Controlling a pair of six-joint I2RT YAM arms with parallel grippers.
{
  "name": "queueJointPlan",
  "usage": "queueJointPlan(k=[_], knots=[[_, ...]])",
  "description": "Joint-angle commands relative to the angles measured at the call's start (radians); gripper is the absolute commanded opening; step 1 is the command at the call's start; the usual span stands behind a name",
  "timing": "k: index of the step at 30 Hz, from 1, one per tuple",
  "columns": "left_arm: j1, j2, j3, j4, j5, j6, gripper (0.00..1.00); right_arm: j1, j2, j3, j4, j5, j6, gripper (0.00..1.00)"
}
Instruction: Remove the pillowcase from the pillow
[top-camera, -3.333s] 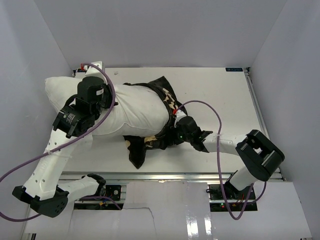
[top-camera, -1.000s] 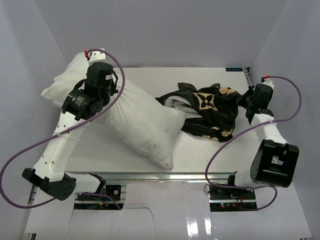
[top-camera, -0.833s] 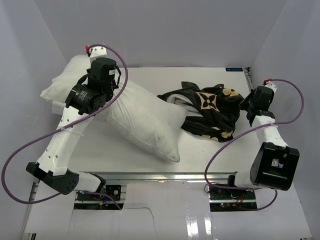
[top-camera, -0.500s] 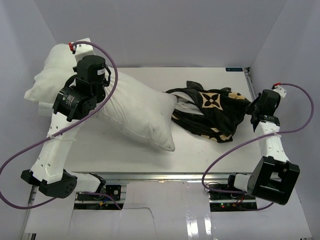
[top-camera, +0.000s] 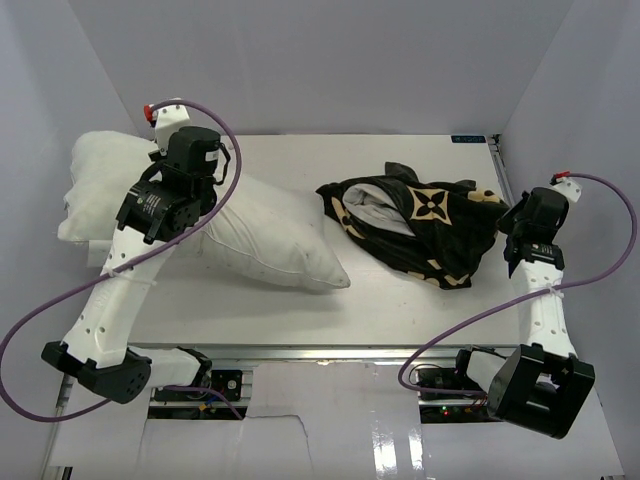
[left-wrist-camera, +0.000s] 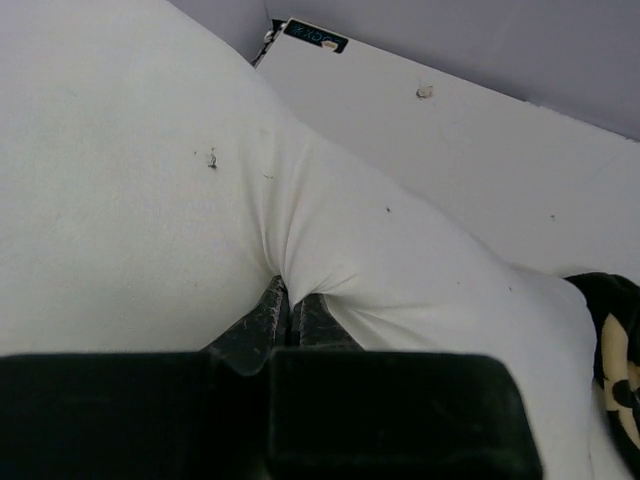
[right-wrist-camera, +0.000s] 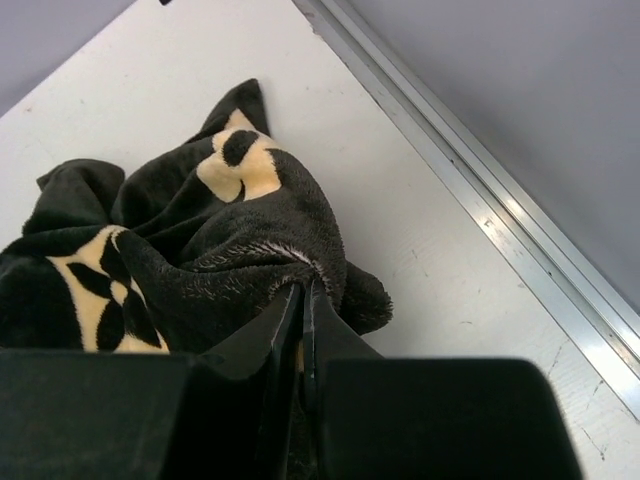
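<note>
Pale grey walls enclose a white worktop (top-camera: 400, 300). The pillow (top-camera: 265, 240) lies along the left side, with one end hanging over the left edge near the far-left corner and the other end reaching the middle of the worktop. The left hand (left-wrist-camera: 290, 298) has its fingers pinched together on a raised fold of the pillow's white fabric. The pillowcase (top-camera: 430, 225) sits crumpled toward the far-right corner, completely off the pillow, with a strip of bare worktop between them and its pale grey inside showing at the mouth. The right hand (right-wrist-camera: 303, 292), close to the right edge, has its fingers squeezed tight on a fold of the black cover.
</note>
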Motion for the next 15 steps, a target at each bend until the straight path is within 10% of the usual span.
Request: queueJointPlan(k=[1,15], knots=[[0.035,-0.049,0.017,0.078,-0.056,-0.036,0.00,-0.009,-0.025,-0.018,0.005,0.041,-0.014,0.08],[0.045,-0.162,-0.504,0.223,0.183,-0.359,0.00,-0.011,-0.095,-0.160,0.092,-0.210,0.004,0.08]])
